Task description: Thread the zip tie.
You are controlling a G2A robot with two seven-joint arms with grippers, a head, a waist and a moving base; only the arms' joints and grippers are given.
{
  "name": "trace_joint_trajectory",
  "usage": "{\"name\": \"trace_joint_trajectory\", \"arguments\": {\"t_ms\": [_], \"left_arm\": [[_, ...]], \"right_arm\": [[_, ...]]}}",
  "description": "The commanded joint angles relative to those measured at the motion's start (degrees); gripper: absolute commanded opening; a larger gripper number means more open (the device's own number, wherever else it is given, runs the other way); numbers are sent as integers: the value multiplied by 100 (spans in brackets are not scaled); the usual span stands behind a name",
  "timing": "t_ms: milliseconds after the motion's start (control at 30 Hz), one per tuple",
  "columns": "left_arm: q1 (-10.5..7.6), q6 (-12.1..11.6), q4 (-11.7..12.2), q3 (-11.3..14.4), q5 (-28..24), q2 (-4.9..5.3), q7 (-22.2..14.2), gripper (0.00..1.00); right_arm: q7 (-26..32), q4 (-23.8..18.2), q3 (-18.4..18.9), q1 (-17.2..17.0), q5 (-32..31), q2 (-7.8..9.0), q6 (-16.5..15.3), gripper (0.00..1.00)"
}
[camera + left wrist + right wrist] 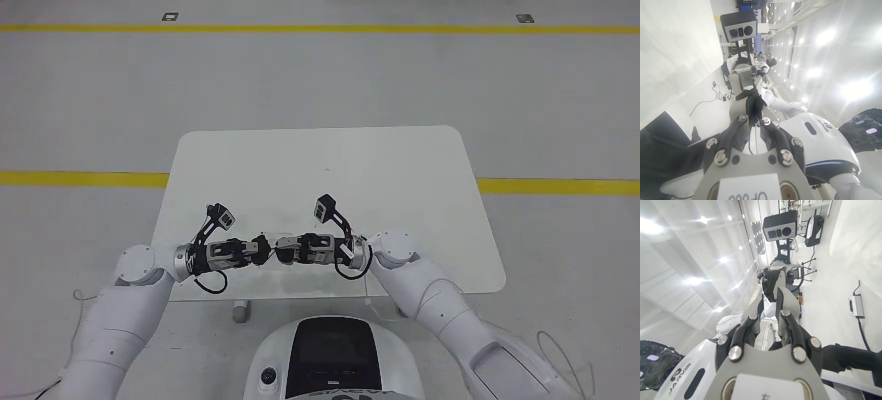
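Zip tie (754,89), seemingly the thin dark strip, is pinched in the left gripper's (754,102) pressed-together jaws, while the right gripper's (770,300) jaws stand slightly apart facing it.

We see a white table (400,170) with rounded corners standing on a pale grey floor (100,100). A far yellow line (320,28) runs beyond the table, and a near yellow line (80,179) emerges on either side of it. A grey power box (855,306) lies on the floor with its black cable (864,336).
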Motion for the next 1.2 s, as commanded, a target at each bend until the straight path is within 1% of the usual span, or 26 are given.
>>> {"name": "trace_joint_trajectory", "arguments": {"t_ms": [0,300,500,700,800,867,967,1000,1167], "left_arm": [[0,0,0,0,0,0,0,0],[0,0,0,0,0,0,0,0],[0,0,0,0,0,0,0,0],[0,0,0,0,0,0,0,0],[0,0,0,0,0,0,0,0],[0,0,0,0,0,0,0,0],[0,0,0,0,0,0,0,0],[0,0,0,0,0,0,0,0],[0,0,0,0,0,0,0,0]], "right_arm": [[8,11,-4,8,0,-2,-8,13],[53,43,-22,44,17,-14,-6,13],[74,80,-32,63,41,-24,-24,4],[80,95,-51,85,31,-33,-10,5],[82,109,-60,91,31,-37,-5,9],[82,115,-63,94,33,-40,-7,9],[81,122,-66,98,35,-44,-16,4],[79,124,-66,99,34,-45,-18,1],[79,128,-73,106,29,-49,-16,0]]}}
